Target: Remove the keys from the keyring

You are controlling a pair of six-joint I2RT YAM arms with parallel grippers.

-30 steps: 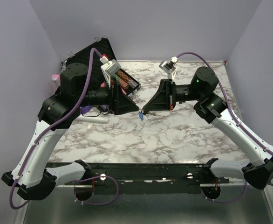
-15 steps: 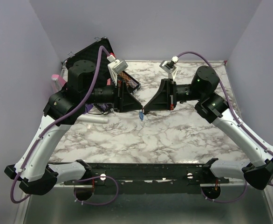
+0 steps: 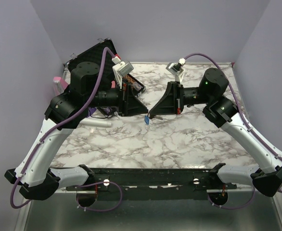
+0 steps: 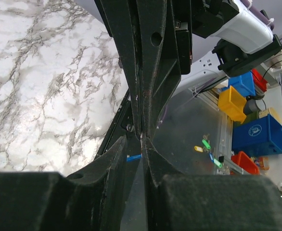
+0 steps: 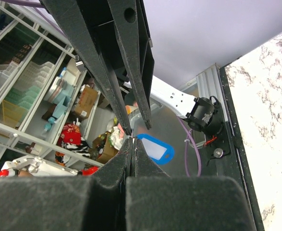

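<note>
Two pincers meet mid-frame: right pincer (image 3: 151,115) clenches one keyring (image 3: 147,120), its length hanging frame-downward; left pincer (image 3: 144,112) we cannot tell.

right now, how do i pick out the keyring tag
Over the middle of the marble table, the left gripper and right gripper meet nearly tip to tip. The tag hangs at those tips: a small blue oval with a pale window, the only blue thing there.

Robotics lab, folks: a plain-walled booth (image 3: 16,57) around a marble table (image 3: 179,139). Beyond it, coloured parts bins (image 4: 259,134) and stocked shelves (image 5: 30,82) crowd the room.
</note>
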